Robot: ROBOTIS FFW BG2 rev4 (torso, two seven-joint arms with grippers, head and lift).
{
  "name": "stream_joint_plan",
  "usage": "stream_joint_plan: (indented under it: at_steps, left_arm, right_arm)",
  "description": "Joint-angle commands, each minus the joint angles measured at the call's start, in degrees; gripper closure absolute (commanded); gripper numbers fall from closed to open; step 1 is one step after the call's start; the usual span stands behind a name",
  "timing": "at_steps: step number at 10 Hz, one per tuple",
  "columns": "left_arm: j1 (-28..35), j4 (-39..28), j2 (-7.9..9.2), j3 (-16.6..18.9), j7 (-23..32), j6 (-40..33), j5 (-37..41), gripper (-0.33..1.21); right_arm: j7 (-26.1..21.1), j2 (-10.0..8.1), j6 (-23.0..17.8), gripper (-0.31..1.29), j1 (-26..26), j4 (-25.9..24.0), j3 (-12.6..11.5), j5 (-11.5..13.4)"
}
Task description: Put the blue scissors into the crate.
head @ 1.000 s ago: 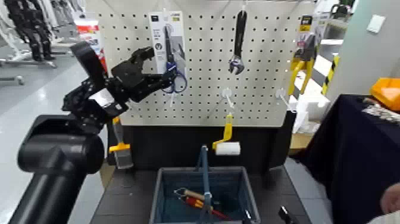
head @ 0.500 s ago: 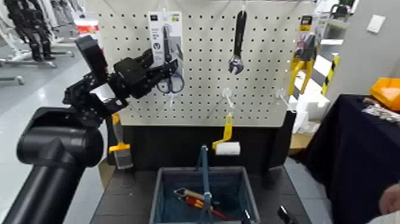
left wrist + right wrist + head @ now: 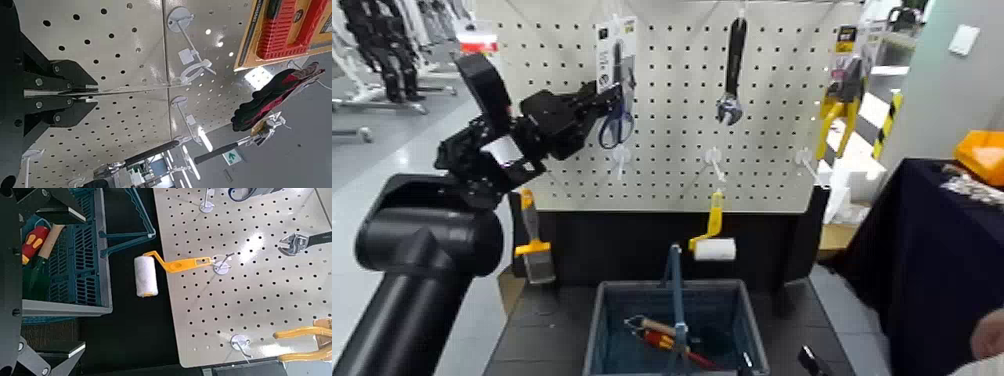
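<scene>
Your left tool [image 3: 594,103] is clamped on the card of the blue scissors [image 3: 617,127]: light, stiff, possibly slippery; grip mid-card.

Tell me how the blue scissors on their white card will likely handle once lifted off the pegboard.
The flat, thin card of the blue scissors will probably stay fairly stiff, though it may twist, since the left gripper holds only one edge. The loop handles hang below the card, so the bottom might swing.
</scene>
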Motion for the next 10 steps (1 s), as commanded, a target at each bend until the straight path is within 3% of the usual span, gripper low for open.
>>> stream_joint_plan:
  at_steps: [1, 7, 10]
  left_arm:
    - [-0.2, 0.2, 0.01, 0.1, 0.1, -0.1, 0.0, 1.10]
    - [0.2, -7.4, -0.08, -0.2, 0.7, 0.3, 1.1, 1.10]
    - [0.4, -7.7, -0.52, -0.4, 0.6, 1.1, 1.4, 1.10]
  right_arm:
    - [0.0, 0.08, 0.1, 0.18, 0.0, -0.1, 0.0, 0.0]
    - [0.0, 0.08, 0.4, 0.18, 0.1, -0.1, 0.0, 0.0]
    - [0.0, -0.01, 0.4, 0.18, 0.0, -0.1, 0.1, 0.0]
